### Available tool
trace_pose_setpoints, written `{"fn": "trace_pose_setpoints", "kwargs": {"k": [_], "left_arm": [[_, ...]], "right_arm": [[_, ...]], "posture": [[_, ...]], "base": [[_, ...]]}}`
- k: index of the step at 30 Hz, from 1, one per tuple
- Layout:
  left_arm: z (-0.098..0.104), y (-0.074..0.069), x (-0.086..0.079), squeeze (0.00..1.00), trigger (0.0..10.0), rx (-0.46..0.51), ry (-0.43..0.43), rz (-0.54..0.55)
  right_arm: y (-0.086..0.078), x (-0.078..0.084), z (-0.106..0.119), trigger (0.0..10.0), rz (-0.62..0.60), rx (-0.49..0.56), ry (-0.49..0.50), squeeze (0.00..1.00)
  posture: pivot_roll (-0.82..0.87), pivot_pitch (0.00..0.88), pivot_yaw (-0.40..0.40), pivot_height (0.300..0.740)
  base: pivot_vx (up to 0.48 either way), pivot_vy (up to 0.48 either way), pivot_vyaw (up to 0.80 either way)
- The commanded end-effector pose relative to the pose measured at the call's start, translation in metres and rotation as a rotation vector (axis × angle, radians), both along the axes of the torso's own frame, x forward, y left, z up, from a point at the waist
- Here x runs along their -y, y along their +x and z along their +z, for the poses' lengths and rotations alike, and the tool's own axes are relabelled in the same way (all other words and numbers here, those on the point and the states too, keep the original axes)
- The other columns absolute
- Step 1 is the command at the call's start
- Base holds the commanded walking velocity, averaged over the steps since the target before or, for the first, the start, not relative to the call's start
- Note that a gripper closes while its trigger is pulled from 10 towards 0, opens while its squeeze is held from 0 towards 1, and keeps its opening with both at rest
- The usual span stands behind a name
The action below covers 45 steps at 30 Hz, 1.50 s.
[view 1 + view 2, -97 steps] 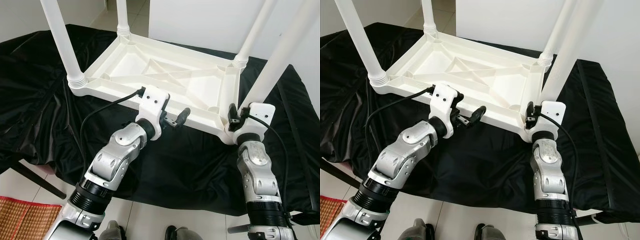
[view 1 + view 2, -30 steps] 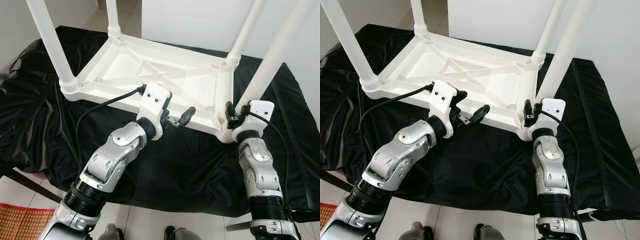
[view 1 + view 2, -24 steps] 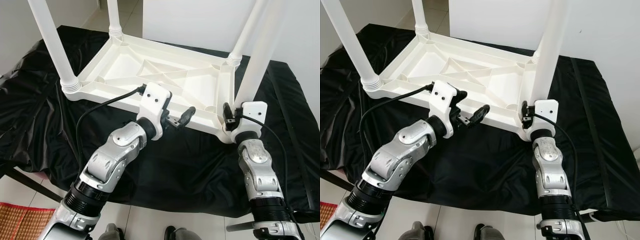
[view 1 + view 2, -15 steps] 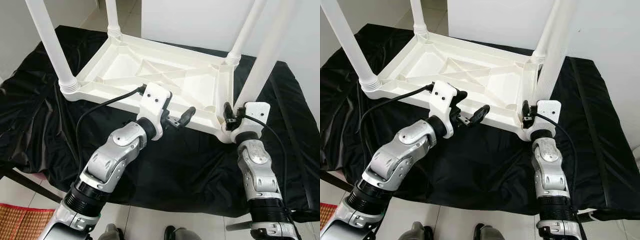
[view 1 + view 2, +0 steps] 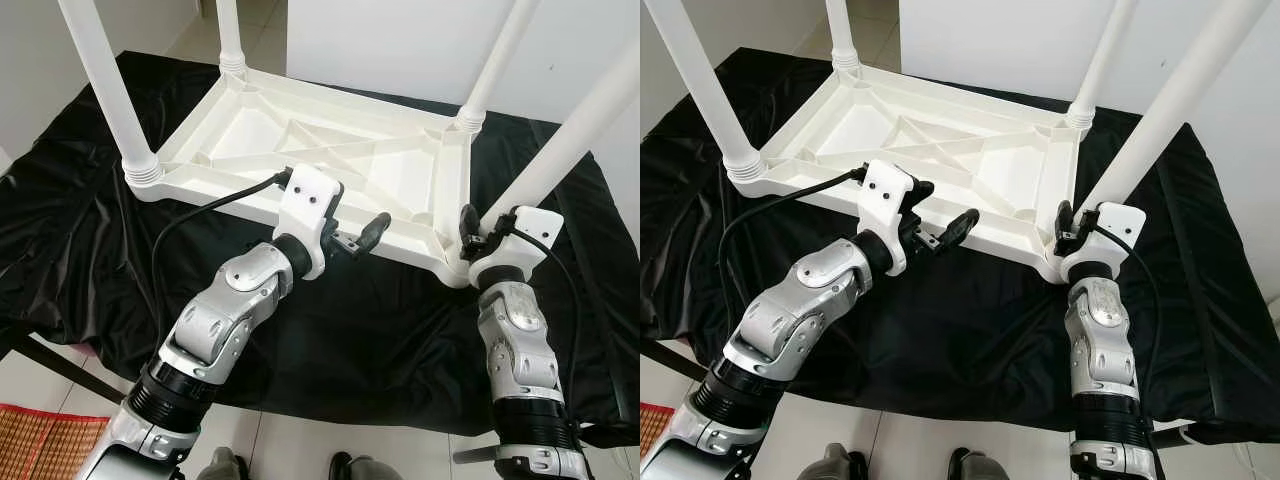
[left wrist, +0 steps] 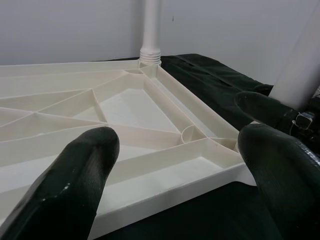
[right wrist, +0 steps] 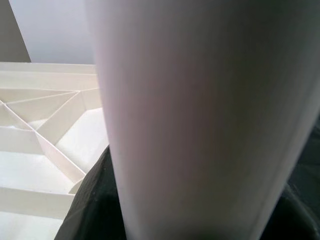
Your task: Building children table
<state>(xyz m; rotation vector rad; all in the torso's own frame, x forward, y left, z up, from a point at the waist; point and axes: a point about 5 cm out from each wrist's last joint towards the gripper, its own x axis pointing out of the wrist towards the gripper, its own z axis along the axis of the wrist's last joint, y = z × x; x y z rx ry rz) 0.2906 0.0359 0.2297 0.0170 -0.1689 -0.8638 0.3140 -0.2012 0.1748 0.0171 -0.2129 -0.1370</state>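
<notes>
The white children's table (image 5: 330, 160) lies upside down on my black-draped bench (image 5: 90, 250), three legs seated upright. My right pincer (image 5: 478, 228) is clenched around the fourth leg (image 5: 570, 130), which leans out to the right at the near right corner; whether it is seated I cannot tell. My left pincer (image 5: 362, 236) hovers released by the near rim.
</notes>
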Motion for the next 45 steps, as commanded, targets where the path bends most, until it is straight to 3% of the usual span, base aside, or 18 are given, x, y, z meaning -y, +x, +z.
{"fn": "trace_pose_setpoints", "kwargs": {"k": [1, 8, 21, 45], "left_arm": [[0.004, -0.007, 0.004, 0.0, 10.0, 0.016, 0.009, -0.102], [0.004, -0.008, 0.004, 0.0, 10.0, 0.015, 0.004, -0.099], [0.004, -0.01, 0.005, 0.0, 10.0, 0.014, 0.006, -0.112], [0.005, -0.012, 0.005, 0.0, 10.0, 0.014, 0.007, -0.116]], "right_arm": [[-0.005, -0.002, -0.04, 10.0, -0.007, -0.184, 0.009, 0.0], [-0.01, -0.01, -0.044, 10.0, -0.118, -0.173, 0.064, 0.0], [-0.012, -0.01, -0.045, 10.0, -0.33, -0.161, 0.168, 0.0], [0.011, -0.02, -0.043, 10.0, -0.555, -0.152, 0.148, 0.0]], "posture": [[0.02, 0.174, -0.012, 0.74], [0.02, 0.175, -0.015, 0.74], [0.02, 0.172, -0.011, 0.74], [0.04, 0.164, -0.013, 0.74]], "base": [[0.0, 0.0, 0.0], [0.0, 0.0, 0.0], [0.0, 0.0, 0.0], [0.0, 0.0, 0.0]]}}
